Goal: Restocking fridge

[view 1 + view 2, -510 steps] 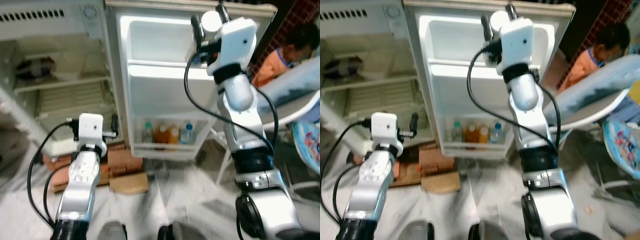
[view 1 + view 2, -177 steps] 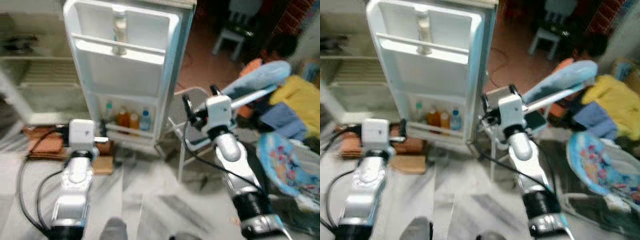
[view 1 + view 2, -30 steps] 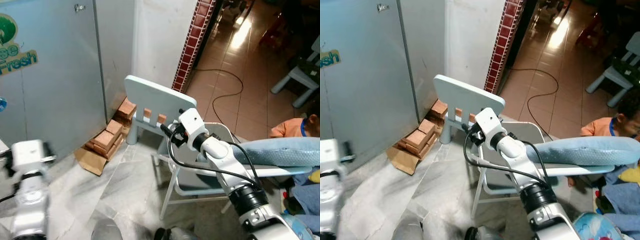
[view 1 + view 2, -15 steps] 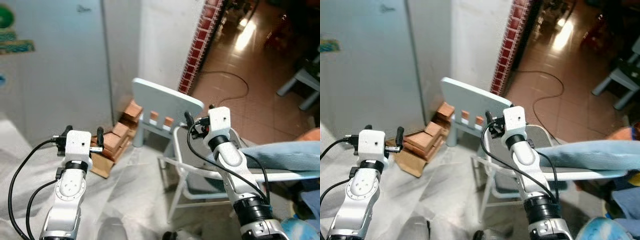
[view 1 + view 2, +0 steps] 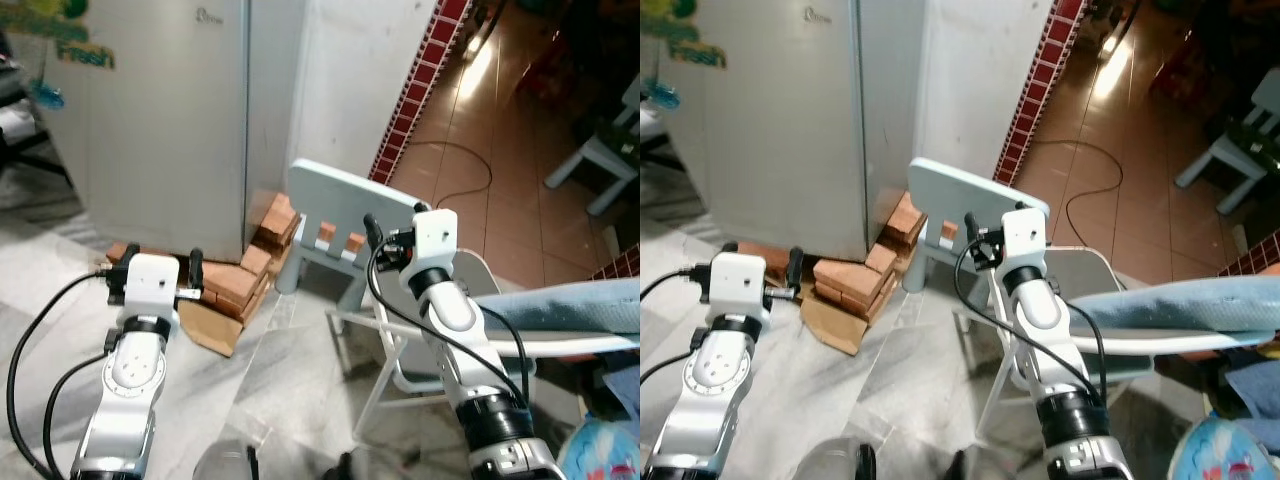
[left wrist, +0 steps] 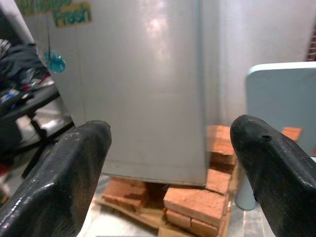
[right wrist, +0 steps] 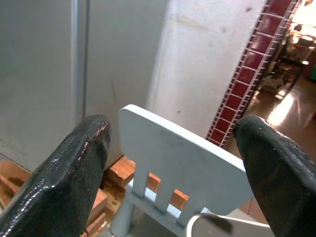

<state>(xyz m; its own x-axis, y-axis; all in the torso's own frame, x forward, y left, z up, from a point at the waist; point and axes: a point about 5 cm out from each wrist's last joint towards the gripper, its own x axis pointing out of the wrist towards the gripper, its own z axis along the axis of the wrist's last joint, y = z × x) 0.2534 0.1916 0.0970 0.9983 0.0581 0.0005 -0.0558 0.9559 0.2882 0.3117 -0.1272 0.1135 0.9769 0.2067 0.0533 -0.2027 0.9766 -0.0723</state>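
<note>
The grey fridge stands shut at the upper left, with a green sticker near its top. My left gripper is held low in front of it, open and empty; in the left wrist view its fingers frame the fridge side. My right gripper hovers open and empty above the light blue child's chair. That chair's backrest lies between the wide-apart fingers in the right wrist view.
Red bricks and a cardboard piece lie at the fridge's foot. A grey folding chair carrying a pale blue cushion stands under my right arm. A red-tiled pillar and a floor cable lie beyond.
The whole view has swung, so the shut fridge now shows more fully at the left. My left arm has moved at about the same height. My left gripper stays open, my right one stays open too, and both are empty.
</note>
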